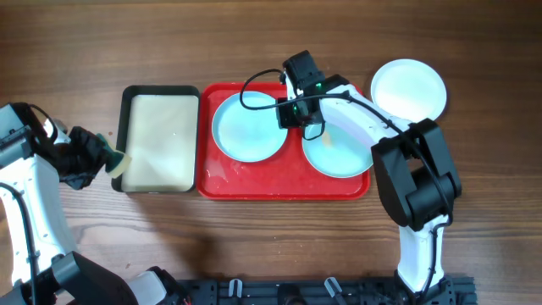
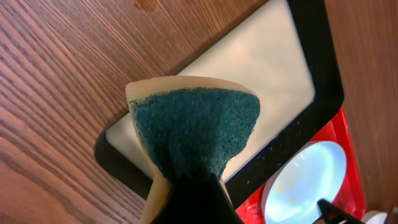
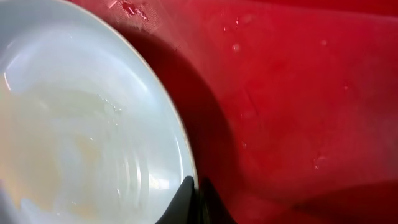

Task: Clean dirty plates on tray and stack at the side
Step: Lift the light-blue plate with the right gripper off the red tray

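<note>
The red tray holds two pale blue plates, one on the left and one on the right. The left plate has faint yellowish smears. My right gripper is shut on the right rim of the left plate, and a dark shadow lies on the tray under that rim. A white plate sits on the table right of the tray. My left gripper is shut on a green and yellow sponge, held over the left edge of the cream tray.
The black-rimmed cream tray lies against the red tray's left side; it also shows in the left wrist view. Water drops speckle the red tray. Bare wooden table surrounds both trays.
</note>
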Robot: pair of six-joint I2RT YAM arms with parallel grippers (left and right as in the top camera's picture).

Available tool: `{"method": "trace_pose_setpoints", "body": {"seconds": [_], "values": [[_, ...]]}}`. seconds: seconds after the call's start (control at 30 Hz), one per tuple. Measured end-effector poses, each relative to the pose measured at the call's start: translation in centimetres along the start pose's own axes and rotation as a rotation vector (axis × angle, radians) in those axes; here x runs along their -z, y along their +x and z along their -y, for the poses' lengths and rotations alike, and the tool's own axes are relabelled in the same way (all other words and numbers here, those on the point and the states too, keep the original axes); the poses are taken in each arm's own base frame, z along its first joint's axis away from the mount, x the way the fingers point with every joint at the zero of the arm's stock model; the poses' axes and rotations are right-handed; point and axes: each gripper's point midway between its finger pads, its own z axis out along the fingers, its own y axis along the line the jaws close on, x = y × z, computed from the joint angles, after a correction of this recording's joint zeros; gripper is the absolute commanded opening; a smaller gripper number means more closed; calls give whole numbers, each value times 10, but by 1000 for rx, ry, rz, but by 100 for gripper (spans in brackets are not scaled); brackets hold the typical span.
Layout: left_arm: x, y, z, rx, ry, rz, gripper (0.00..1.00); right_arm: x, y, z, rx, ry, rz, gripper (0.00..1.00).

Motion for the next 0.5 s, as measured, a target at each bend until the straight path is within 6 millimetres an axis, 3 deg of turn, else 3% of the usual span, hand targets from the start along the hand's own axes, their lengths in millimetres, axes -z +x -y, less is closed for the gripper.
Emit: {"method": "trace_pose_setpoints", "body": {"seconds": [0.23,0.37,0.5], "values": [[0,3,-1,-24,-5,-13,4,35,-29,-10,10,21,66,4],[0,5,-1,-38,-7,-19,4,74,-61,-26,26,-1,180,4],[-4,12,5,-65,-6,-35,4,87,-72,-44,49,-16,244,4]]}}
